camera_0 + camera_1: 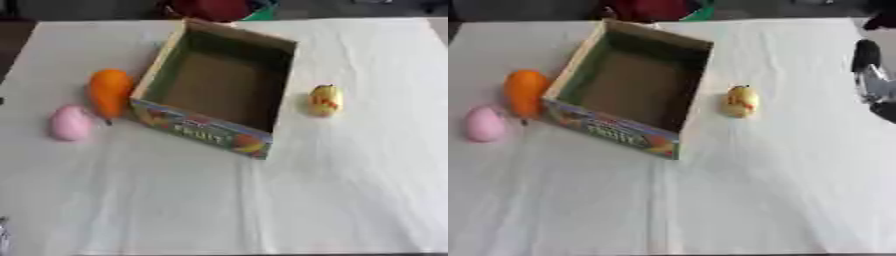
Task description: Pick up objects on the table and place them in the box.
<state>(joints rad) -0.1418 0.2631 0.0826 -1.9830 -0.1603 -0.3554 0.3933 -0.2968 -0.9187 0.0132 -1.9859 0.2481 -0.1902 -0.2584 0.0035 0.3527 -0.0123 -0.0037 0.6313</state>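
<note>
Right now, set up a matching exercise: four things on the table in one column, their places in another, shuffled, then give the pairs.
Things:
1. pink object
2. orange object
3. yellow object
4. box

Places:
A. right of the box, apart from it
B. middle of the table, open side up, nothing inside
C. against the box's left wall
D. farthest left

Pairs: 1-D, 2-C, 3-A, 4-B

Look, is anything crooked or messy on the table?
The box sits askew, turned at an angle to the table edges. It looks empty. The orange thing, pink thing and yellow thing lie outside it. Nothing looks spilled or broken.
</note>
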